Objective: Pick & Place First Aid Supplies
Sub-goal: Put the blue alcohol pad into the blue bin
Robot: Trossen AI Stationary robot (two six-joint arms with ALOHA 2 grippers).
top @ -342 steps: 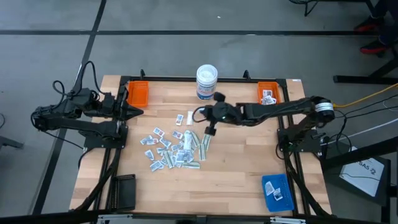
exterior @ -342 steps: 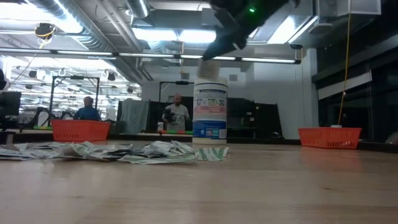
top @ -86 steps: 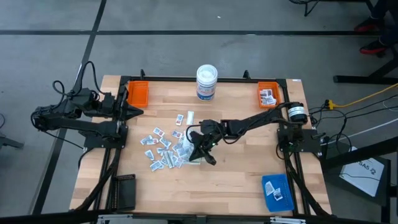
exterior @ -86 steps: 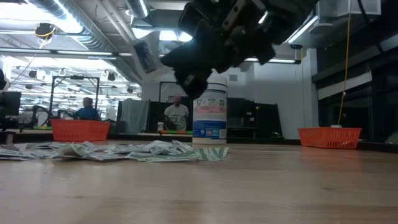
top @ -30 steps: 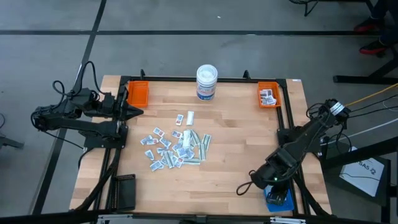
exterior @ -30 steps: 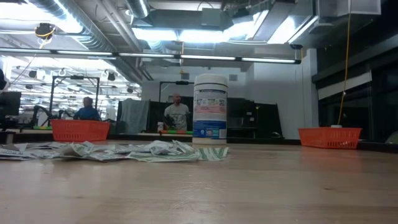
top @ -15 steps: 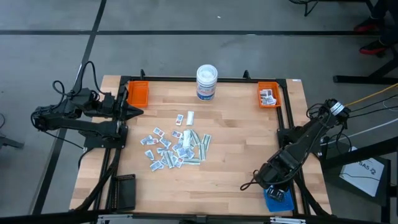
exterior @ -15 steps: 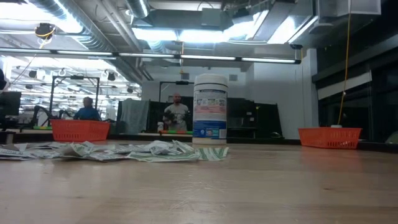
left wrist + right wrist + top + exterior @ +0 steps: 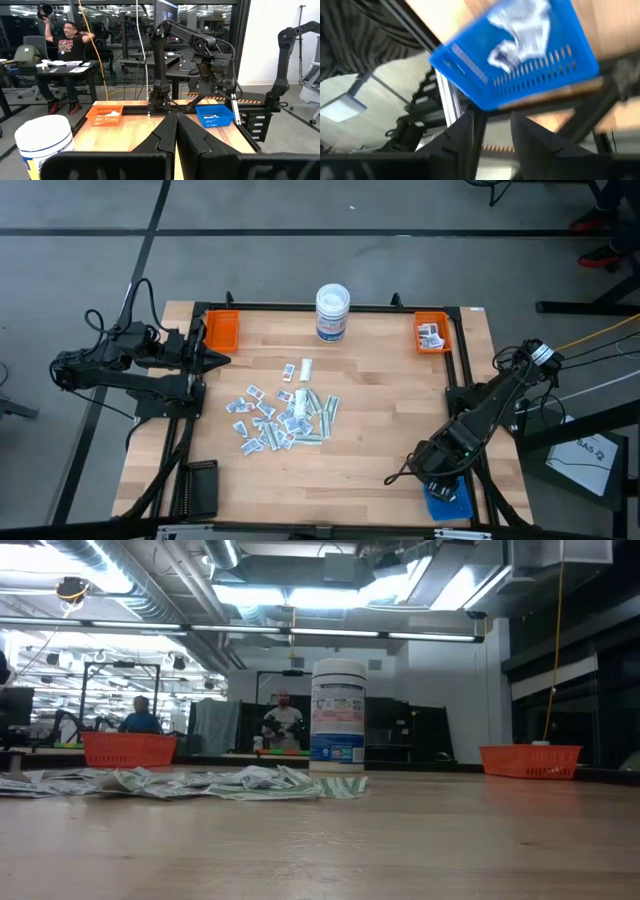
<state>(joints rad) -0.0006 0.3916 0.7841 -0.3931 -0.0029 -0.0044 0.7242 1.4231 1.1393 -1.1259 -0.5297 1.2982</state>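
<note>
Your first aid supplies (image 9: 283, 418), small white printed packets and pale green strips, lie heaped mid-worktop (image 9: 380, 430). Your right hand (image 9: 492, 131), fingers parted and empty, hangs over the blue tray (image 9: 520, 75). Left hand (image 9: 176, 131) closed, far left.

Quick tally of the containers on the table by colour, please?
Orange plastic trays: 2, one at the far left corner, one at the far right corner.
Blue plastic tray: 1, at the near right corner.
White round tub with blue label: 1.
Black tray: 1, at the near left corner.
Total: 5.
</note>
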